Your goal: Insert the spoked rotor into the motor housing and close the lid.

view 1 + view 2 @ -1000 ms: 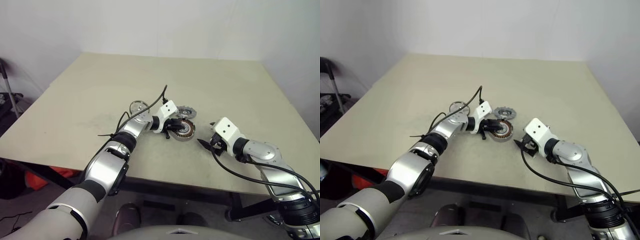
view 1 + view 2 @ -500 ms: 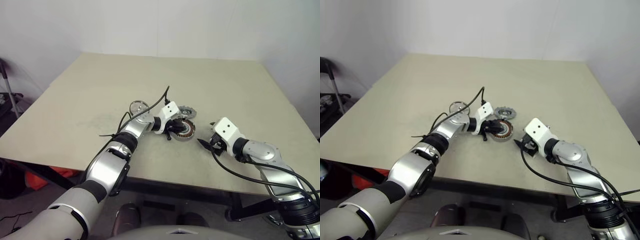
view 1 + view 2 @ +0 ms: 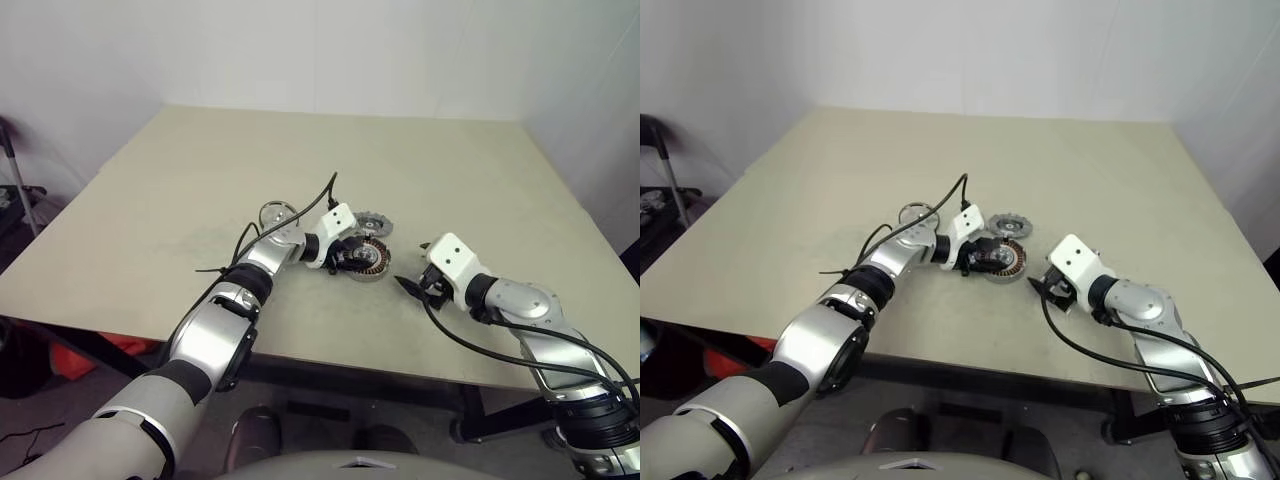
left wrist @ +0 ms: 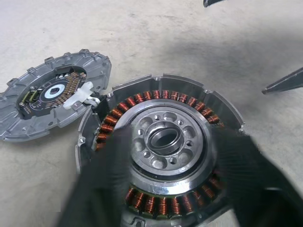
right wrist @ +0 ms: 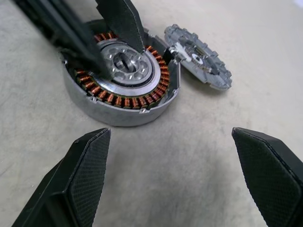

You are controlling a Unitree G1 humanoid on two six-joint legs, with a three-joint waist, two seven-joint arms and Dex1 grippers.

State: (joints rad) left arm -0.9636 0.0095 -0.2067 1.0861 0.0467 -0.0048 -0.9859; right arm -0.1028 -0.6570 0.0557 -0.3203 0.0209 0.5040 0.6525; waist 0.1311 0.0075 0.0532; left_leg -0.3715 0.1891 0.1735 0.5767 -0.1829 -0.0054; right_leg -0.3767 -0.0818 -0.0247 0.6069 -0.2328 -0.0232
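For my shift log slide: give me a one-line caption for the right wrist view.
Open right gripper faces the motor housing; left gripper's fingers stand over its hub, lid on the table beside it.

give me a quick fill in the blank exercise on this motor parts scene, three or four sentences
1. The windings inside the motor housing are ____-coloured.
2. The left gripper sits over the ____.
3. The spoked rotor lies on the ____ beside the housing.
4. The right gripper has its fingers spread ____, holding nothing.

Missing words: copper; motor housing; table; open
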